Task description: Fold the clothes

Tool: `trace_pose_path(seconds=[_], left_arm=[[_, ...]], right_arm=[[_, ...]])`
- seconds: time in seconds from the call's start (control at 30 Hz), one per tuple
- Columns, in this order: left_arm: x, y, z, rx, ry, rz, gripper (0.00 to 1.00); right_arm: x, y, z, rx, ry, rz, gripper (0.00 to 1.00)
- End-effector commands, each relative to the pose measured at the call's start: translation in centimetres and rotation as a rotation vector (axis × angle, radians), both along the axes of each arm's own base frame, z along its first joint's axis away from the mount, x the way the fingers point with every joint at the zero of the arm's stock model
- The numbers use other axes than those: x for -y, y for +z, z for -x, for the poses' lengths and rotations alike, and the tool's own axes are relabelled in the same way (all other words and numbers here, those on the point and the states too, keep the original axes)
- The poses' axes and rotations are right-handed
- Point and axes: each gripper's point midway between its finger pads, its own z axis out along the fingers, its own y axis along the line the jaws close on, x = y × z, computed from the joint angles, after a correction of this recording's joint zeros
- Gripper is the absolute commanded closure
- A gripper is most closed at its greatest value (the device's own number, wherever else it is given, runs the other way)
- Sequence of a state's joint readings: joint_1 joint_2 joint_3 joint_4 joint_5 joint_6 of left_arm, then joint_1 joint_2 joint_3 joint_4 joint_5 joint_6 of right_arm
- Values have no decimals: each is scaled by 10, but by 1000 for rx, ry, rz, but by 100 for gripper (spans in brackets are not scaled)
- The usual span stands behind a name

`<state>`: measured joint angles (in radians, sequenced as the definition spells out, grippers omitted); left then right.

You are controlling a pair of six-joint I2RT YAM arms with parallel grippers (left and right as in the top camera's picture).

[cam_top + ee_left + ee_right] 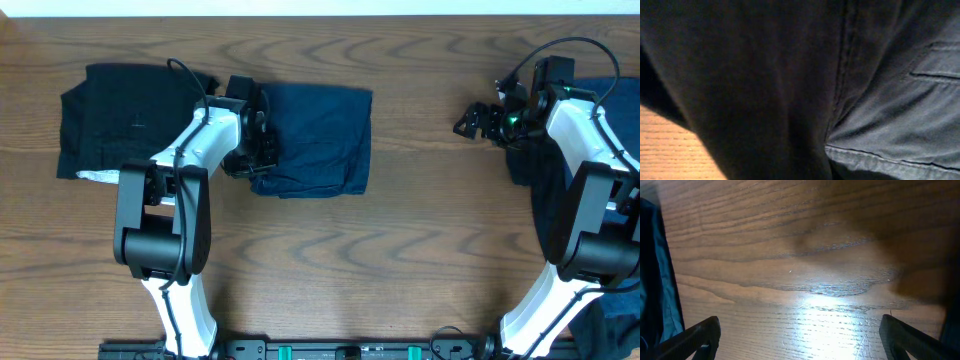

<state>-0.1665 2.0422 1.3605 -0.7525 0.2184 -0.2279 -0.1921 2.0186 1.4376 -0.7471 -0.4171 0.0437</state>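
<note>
Left gripper (257,138) is pinched shut at the left edge of a navy garment (320,135). That cloth fills the left wrist view, so the gripper looks clamped on the edge. Just to its left lies a black garment (110,120), flat, with a white tag at its lower corner. To fold well, the pinched edge should lift only slightly and travel straight across to the far edge, keeping seams aligned. Right gripper (478,122) hangs with fingers wide apart over the bare wooden table (420,250), holding nothing, beside more dark cloth (545,180). No baskets or bins are visible.
</note>
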Motion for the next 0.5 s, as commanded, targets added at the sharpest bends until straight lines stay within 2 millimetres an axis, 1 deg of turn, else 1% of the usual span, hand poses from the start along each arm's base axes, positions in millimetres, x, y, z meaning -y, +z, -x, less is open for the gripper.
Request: trace_pose_path(seconds=[0.0, 0.1, 0.2, 0.3, 0.4, 0.47], left_arm=[[3, -32, 22, -93, -20, 2, 94], [4, -30, 15, -64, -59, 6, 94], [6, -22, 4, -23, -98, 10, 94], [3, -4, -12, 43, -111, -12, 94], [-4, 22, -31, 134, -104, -63, 94], [-10, 39, -40, 187, -97, -102, 94]], right_arm=[[-1, 9, -3, 24, 6, 5, 1], [-1, 9, -3, 24, 6, 6, 1], [-1, 9, -3, 24, 6, 6, 1], [-1, 9, -3, 24, 6, 6, 1], [-1, 9, -3, 24, 6, 6, 1], [-1, 9, -3, 24, 6, 6, 1]])
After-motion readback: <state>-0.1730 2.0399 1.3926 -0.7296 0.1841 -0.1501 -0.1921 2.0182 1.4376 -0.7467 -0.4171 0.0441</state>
